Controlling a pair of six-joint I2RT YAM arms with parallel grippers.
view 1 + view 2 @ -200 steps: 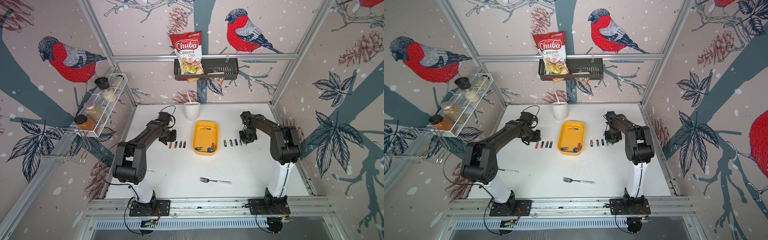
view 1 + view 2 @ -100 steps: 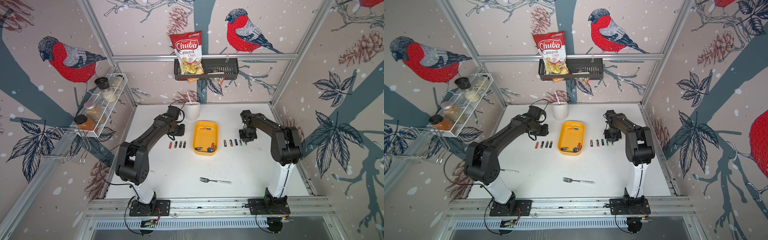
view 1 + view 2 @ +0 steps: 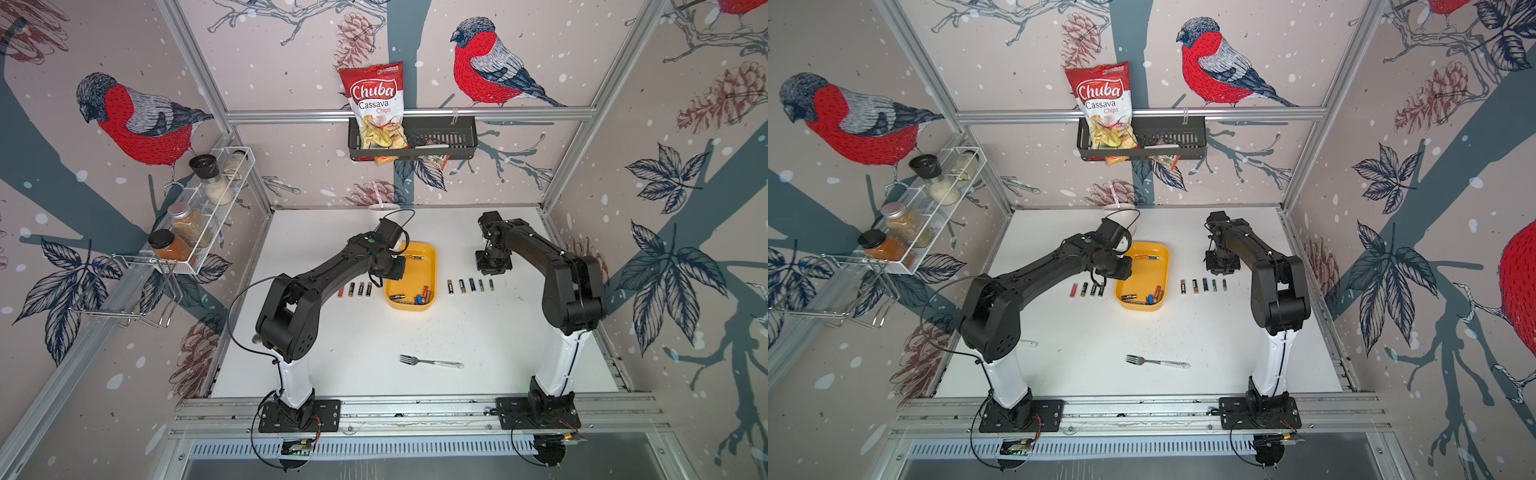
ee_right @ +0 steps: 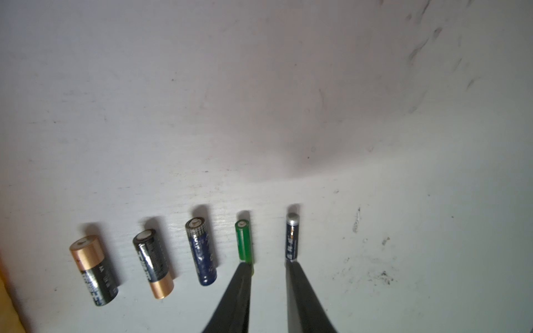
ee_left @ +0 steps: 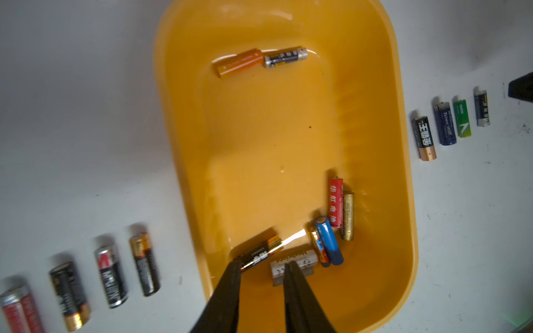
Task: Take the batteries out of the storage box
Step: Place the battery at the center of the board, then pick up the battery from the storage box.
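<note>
Left end effector (image 5: 264, 263) over fore-aft box (image 5: 383, 144)

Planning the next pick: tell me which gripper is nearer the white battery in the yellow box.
Left. The left gripper hangs open over the yellow box, its tips beside the white battery. The right gripper is outside the box, over the green battery on the table.

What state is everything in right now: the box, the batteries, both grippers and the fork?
storage box, holding several batteries.
left battery row, four laid beside the box.
right battery row, five laid beside the box.
left gripper, fingers apart, empty.
right gripper, fingers apart, empty.
fork, lying flat.
</note>
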